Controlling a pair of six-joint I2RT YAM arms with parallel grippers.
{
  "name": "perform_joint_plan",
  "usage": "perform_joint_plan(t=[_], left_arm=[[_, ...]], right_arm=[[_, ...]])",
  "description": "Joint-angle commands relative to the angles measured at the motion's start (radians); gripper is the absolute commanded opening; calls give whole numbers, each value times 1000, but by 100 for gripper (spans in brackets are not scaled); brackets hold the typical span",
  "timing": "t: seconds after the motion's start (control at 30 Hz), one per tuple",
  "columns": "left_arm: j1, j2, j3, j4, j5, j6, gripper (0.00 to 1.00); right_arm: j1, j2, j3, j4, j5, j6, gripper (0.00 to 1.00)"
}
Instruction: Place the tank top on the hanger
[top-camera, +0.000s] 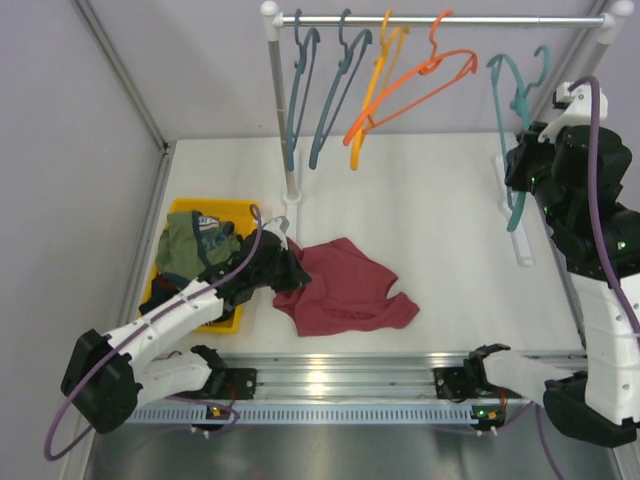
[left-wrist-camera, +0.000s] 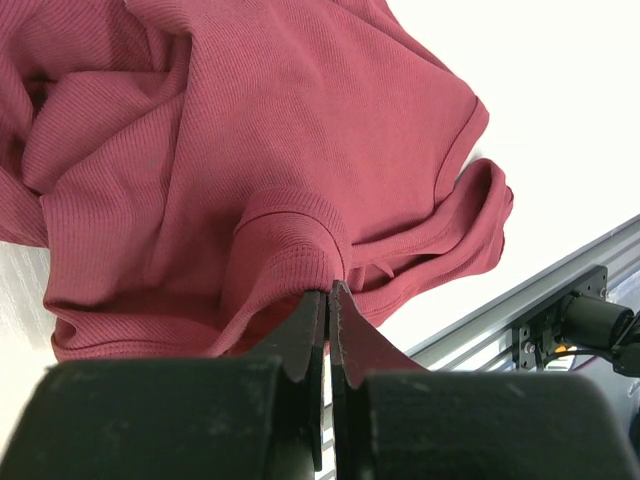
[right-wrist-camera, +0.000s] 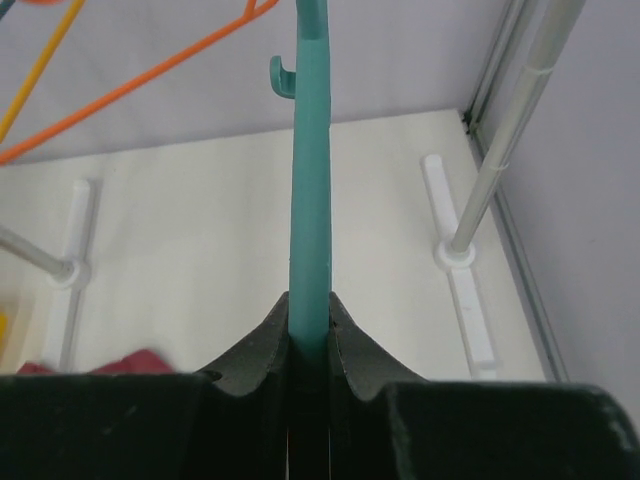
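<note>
The maroon tank top (top-camera: 345, 285) lies crumpled on the white table, mid-front. My left gripper (top-camera: 297, 272) is at its left edge, shut on a fold of the cloth; the left wrist view shows the jaws (left-wrist-camera: 330, 290) pinching the tank top (left-wrist-camera: 250, 130). The light teal hanger (top-camera: 505, 85) is held upright at the right end of the rack, its hook just under the rail. My right gripper (top-camera: 520, 170) is shut on it; in the right wrist view the hanger bar (right-wrist-camera: 310, 180) rises straight out of the closed gripper (right-wrist-camera: 310, 300).
A yellow tray (top-camera: 180, 212) at the left holds an olive-green garment (top-camera: 195, 245). The rack rail (top-camera: 440, 19) carries two dark teal hangers (top-camera: 300, 90), a yellow hanger (top-camera: 372, 100) and an orange hanger (top-camera: 420, 85). A rack post (top-camera: 281, 110) stands behind the tank top. An aluminium rail (top-camera: 340, 375) runs along the front edge.
</note>
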Motion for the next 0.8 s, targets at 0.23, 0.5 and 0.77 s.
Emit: perform_joint_plan(t=[0.23,0.5,0.77], left_arm=[[5,-41,26,5,4,8,0],[39,-152,-30,12,-108,-64,0],[129,-173,-69,101,-7,-69,0]], right_arm=[[21,-409,-656,45,-633,109,0],[55,-578,-947,96,-922,134,0],[104,-659,-1059,88,-1049,105,0]])
